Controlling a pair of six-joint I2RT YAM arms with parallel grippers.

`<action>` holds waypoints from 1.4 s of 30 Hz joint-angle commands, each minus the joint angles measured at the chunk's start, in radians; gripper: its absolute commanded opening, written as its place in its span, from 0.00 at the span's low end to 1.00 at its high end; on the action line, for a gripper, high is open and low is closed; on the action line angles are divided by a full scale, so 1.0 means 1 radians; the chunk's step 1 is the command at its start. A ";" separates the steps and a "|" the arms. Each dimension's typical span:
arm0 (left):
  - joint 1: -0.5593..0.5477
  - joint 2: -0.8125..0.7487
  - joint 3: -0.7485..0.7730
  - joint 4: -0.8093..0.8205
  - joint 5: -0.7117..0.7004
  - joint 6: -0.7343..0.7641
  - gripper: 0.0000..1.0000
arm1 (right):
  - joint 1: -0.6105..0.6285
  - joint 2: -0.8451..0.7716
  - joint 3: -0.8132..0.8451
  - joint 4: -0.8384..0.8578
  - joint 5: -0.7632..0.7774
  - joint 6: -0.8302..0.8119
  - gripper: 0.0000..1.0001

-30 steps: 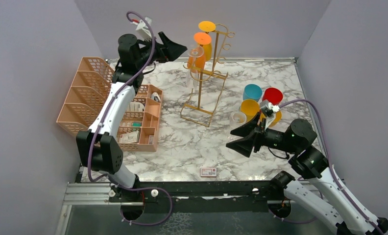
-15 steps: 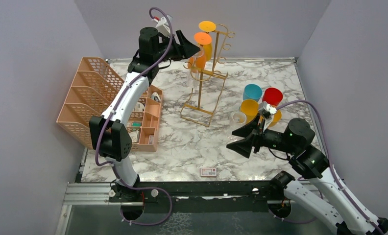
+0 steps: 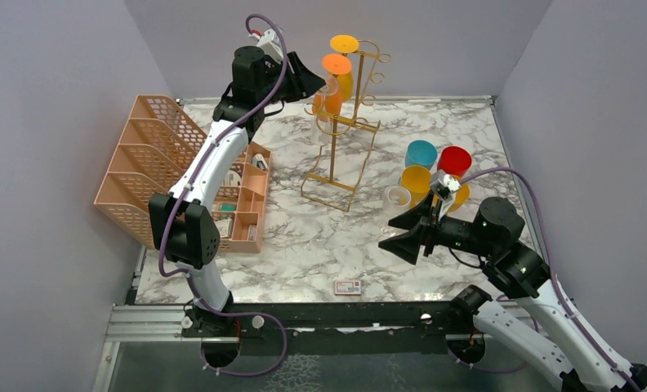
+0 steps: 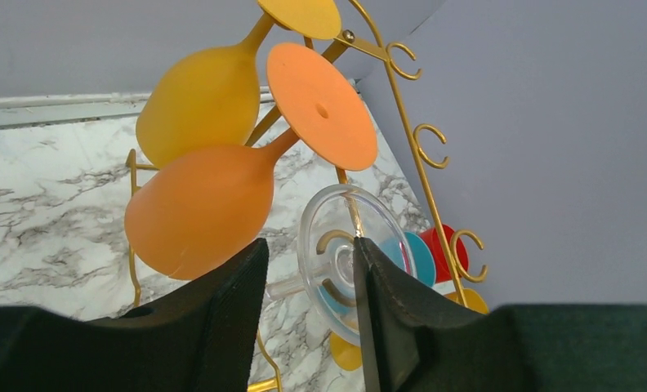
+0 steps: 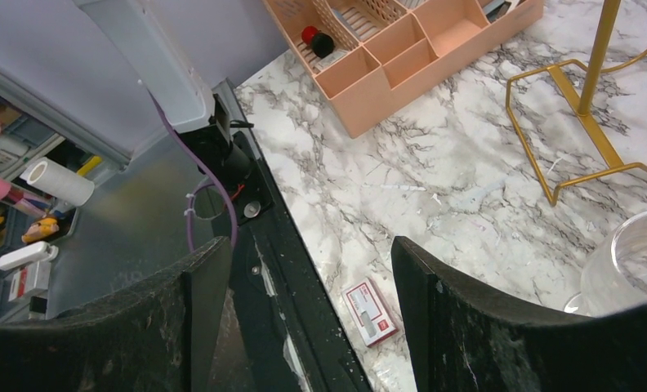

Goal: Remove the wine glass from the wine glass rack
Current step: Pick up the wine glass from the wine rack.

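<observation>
The gold wine glass rack stands mid-table at the back; its post shows in the right wrist view. Three glasses hang on it upside down: a yellow one, an orange one and a clear wine glass, lowest. My left gripper is raised to the rack. In the left wrist view it is closing, with the clear glass's stem between the fingers and the foot by the right finger. My right gripper is open and empty above the table's front right.
A peach mesh organiser stands at the left. Blue, red and yellow cups and a clear cup sit right of the rack. A small red-and-white box lies near the front edge.
My left arm has moved a little right and down by the hanging glasses. The right arm has barely moved.
</observation>
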 commanded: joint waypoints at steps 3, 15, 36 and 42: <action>-0.001 -0.029 -0.001 -0.019 -0.056 0.022 0.40 | 0.001 -0.014 0.026 -0.016 0.031 -0.019 0.74; -0.001 -0.059 -0.031 0.011 -0.081 0.001 0.17 | 0.001 -0.008 0.024 -0.018 0.033 -0.012 0.74; 0.019 -0.123 -0.060 0.106 -0.102 -0.178 0.00 | 0.001 -0.002 0.032 -0.029 0.045 -0.012 0.74; 0.042 -0.136 -0.090 0.164 -0.083 -0.247 0.00 | 0.001 -0.001 0.033 -0.031 0.047 -0.014 0.74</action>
